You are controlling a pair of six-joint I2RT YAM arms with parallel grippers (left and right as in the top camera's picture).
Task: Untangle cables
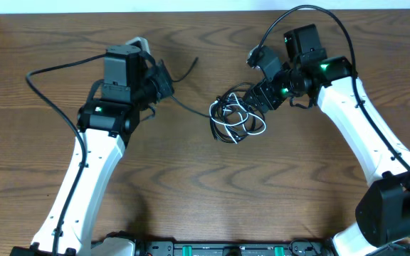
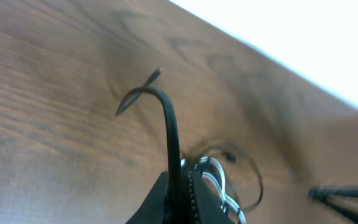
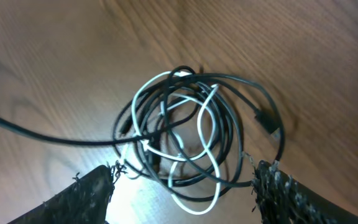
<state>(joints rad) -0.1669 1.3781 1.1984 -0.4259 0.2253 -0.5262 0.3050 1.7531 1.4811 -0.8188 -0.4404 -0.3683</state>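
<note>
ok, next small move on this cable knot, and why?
Probably lower the open right gripper and close on the tangled heap of thin black and white cables, pinning it. The left gripper pinches a thin black cable running out of that heap, so anchoring should let it pull free.

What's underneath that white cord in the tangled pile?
Black cables and the wooden table show beneath the white cord; where strands cross tightly, the layering cannot be told.
</note>
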